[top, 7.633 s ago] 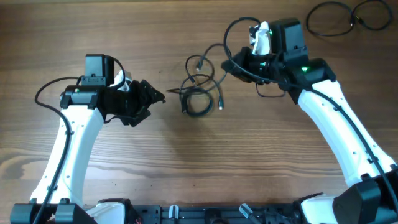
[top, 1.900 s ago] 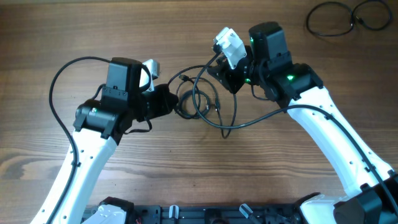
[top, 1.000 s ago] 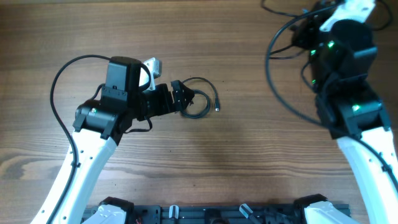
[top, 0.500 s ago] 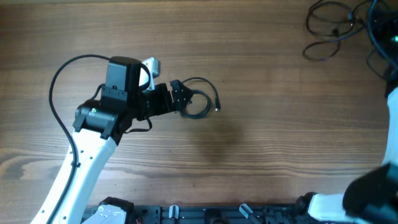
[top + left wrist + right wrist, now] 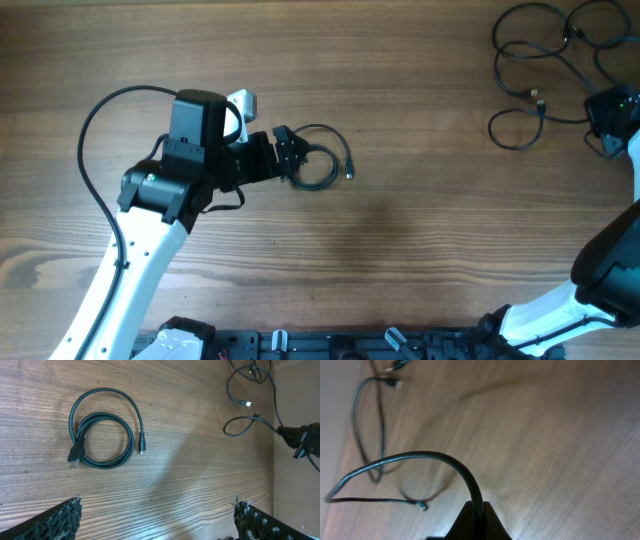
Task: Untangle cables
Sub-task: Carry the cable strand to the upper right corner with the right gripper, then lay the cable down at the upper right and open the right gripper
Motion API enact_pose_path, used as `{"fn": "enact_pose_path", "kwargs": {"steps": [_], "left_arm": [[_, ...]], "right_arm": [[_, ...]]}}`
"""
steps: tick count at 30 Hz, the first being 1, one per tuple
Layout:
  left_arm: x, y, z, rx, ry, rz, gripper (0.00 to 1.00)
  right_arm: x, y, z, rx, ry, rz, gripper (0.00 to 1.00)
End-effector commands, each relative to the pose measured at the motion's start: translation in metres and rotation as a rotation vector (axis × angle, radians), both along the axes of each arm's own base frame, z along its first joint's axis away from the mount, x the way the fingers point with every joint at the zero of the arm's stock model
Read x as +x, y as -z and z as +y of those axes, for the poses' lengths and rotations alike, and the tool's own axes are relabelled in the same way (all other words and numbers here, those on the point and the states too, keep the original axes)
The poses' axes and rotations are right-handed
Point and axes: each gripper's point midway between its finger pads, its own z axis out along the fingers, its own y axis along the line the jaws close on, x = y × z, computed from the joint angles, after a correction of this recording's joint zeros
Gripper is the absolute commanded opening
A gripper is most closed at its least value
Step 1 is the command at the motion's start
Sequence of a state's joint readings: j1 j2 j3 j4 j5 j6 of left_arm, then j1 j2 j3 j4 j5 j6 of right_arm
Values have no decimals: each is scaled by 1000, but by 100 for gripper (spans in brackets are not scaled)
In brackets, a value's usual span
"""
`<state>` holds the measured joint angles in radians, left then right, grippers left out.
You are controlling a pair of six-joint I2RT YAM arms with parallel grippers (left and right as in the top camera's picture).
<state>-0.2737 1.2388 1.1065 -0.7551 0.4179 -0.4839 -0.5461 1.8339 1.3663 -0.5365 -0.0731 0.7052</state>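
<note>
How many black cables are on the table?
3, I think: one coiled cable by the left fingers, one pinched cable in the right fingers, one cable in two loops in the far right corner, where overlaps may hide more.

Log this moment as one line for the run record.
left gripper: open, near coiled cable | right gripper: shut on second cable | other cable: loose loops, far corner

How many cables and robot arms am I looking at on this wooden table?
White-and-black robot arms: 2, the left arm and the right arm.
Thin black cables: 3, one coiled alone, one held by the right arm, and one in two overlapping loops in the far corner, as best the overlap lets me count.
Total: 5.
</note>
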Motion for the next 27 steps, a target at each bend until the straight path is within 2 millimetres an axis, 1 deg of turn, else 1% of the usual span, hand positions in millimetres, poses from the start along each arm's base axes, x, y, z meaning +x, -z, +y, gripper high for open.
{"fn": "enact_pose_path", "kwargs": {"steps": [1,2,4,5,7,14,17,20,21,22,25,27], "left_arm": [[5,-4,-1,0,1,-22,100],[5,-4,-1,0,1,-20,100],[5,-3,0,1,1,-20,100],[5,-3,0,2,-1,-20,100],[6,-3,1,6,-5,-22,100],[6,-3,1,6,-5,-22,100],[5,-3,1,6,-5,-21,100],[5,-3,1,6,-4,-21,100],[5,-3,1,6,-4,-20,100],[5,-3,1,6,-4,-20,100],[5,-3,1,6,-5,-21,100],[5,-3,1,6,-4,-20,99]], "right_arm": [[-20,7,-3,85,230,44,5],[-27,12,2,135,297,64,5],[-33,15,5,155,315,86,4],[-38,18,9,168,317,114,5],[-43,21,16,195,345,136,5],[-44,20,8,152,360,137,6],[-42,19,4,132,363,127,5],[-43,16,-9,59,387,125,6],[-42,13,-18,14,398,120,6],[-40,9,-24,-29,380,113,6],[-22,-8,-44,-196,252,73,5],[-21,-15,-55,-268,245,80,5]]}}
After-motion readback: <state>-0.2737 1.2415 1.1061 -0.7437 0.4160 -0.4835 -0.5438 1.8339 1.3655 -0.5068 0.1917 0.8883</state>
